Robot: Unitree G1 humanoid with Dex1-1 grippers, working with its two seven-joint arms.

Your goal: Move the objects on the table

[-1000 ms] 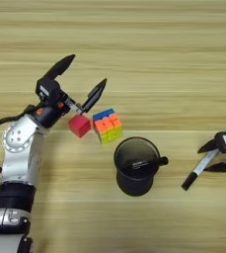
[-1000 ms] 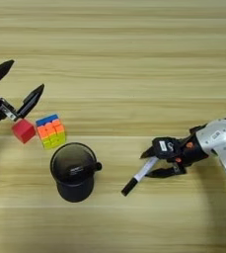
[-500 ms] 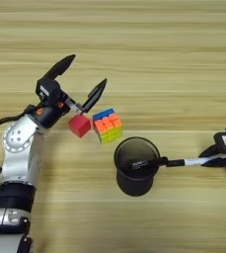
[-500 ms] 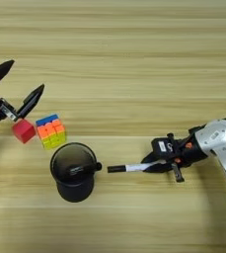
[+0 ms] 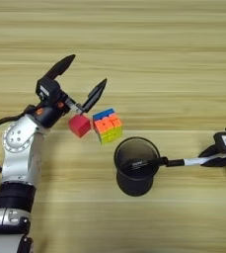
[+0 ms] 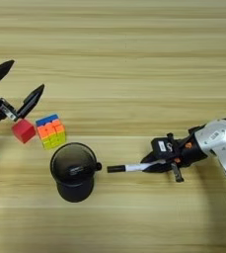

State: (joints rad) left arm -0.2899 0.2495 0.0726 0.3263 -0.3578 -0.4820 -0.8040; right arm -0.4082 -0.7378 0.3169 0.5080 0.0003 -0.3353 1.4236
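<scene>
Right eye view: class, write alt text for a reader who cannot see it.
The right tool holds a slim pen level, its dark tip by the rim of a black cup on a wooden table. At left, the open left tool hovers above a red cube beside a multicoloured puzzle cube.

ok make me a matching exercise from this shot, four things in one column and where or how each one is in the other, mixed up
Things:
1. red cube
2. puzzle cube
3. pen
4. left gripper

Places or states:
A. held level by the right gripper, tip at the rim of the black cup
B. open, fingers spread wide above the table
C. on the table just below the open fingers
D. on the table between the other cube and the cup

Pairs: 1-C, 2-D, 3-A, 4-B
</scene>
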